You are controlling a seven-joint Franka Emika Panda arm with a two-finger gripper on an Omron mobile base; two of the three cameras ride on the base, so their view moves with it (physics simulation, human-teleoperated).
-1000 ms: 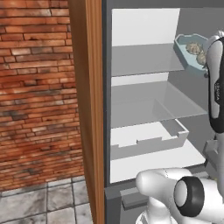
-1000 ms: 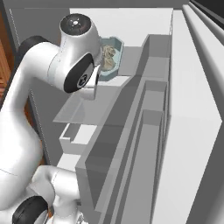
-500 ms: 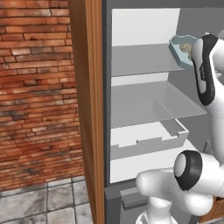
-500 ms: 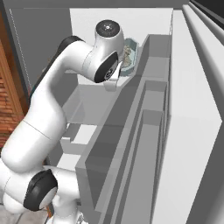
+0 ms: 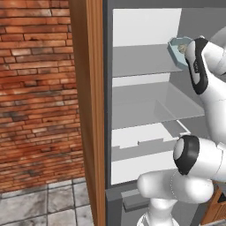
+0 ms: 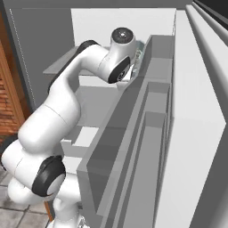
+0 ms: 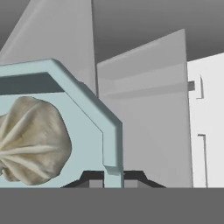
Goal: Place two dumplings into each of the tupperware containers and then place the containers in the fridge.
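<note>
My gripper [image 7: 113, 178] is shut on the rim of the teal tupperware container [image 7: 83, 94], which hangs at the height of the fridge's [image 5: 137, 62] top shelf. Two pale, pleated dumplings lie inside it. In the left base view the container [image 5: 175, 47] peeks out left of my forearm, at the right end of the upper shelf. A sliver of it [image 6: 138, 52] shows behind my wrist in the right base view. My arm hides the rest of the container.
The open fridge has grey shelves and a white back panel [image 6: 120, 20]. A pale drawer-like tray [image 5: 145, 137] sits low inside. Door bins [image 6: 151, 111] run along the right. A brown wooden side panel [image 5: 86, 110] and a brick wall [image 5: 35, 88] stand left.
The arm has swung up and forward, carrying the teal container a little deeper toward the fridge's upper shelf. The grip has stayed shut.
</note>
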